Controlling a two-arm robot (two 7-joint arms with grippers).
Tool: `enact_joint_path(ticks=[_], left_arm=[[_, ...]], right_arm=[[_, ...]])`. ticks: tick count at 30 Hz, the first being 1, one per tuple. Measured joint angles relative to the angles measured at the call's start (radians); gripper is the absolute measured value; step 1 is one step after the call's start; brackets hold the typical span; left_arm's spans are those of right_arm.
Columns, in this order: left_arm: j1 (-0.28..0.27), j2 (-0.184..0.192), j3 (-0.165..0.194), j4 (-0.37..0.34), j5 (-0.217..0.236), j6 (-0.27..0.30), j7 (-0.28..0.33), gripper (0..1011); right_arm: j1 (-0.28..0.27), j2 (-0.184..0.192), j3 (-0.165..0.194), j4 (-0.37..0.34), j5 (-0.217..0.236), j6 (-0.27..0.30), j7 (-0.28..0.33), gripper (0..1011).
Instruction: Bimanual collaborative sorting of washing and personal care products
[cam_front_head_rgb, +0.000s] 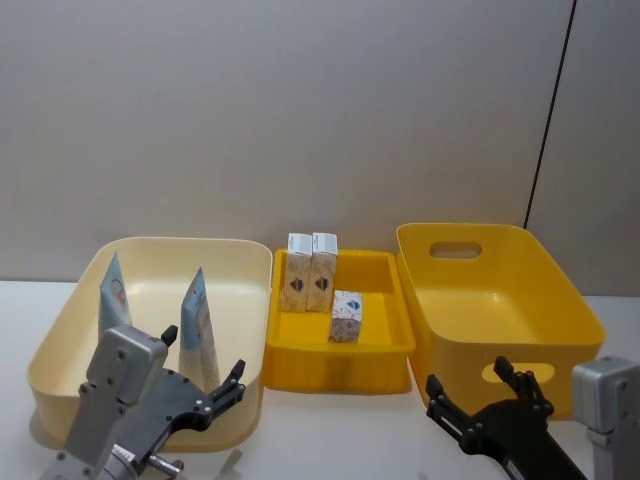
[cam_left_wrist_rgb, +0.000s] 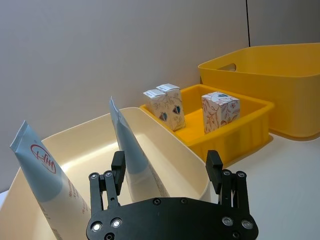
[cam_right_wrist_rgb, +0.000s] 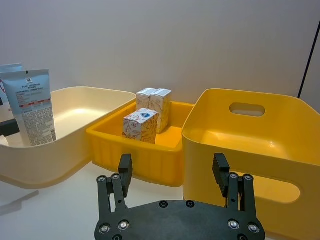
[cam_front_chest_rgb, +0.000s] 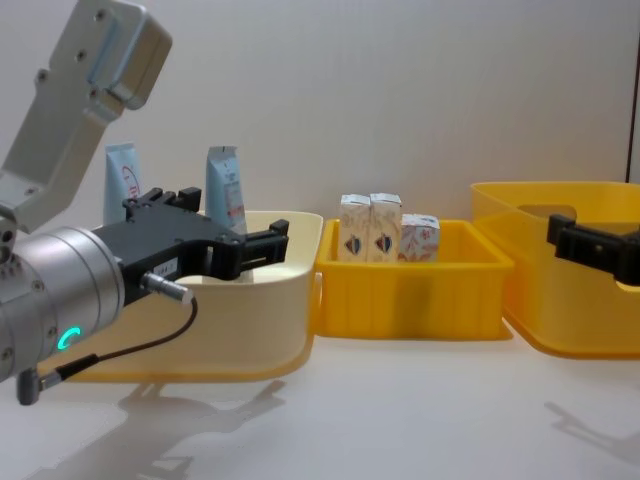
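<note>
Left black pincer (cam_front_head_rgb: 225, 388) released near cream plastic bin (cam_front_head_rgb: 170, 242) holding two pale-blue squeeze tubes (cam_front_head_rgb: 113, 300) (cam_front_head_rgb: 198, 322), right black pincer (cam_front_head_rgb: 470, 385) released near deep yellow plastic bin (cam_front_head_rgb: 520, 300)

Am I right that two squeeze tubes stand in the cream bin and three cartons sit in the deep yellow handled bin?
Not quite: the head view shows the three small white cartons in the shallow yellow plastic tray in the middle. The rest is right.

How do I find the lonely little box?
Find the shallow yellow tray between the cream bin and the deep yellow bin. Two taller cartons stand together at its back. The lonely carton sits apart nearer the front and is shorter.
</note>
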Motion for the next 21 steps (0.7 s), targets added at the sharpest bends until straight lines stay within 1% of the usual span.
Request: enact_joint_path(ticks=[21], left_arm=[[0.000,0.000,0.000,0.000,0.000,0.000,0.000,1003]], right_arm=[[0.000,0.000,0.000,0.000,0.000,0.000,0.000,1001]])
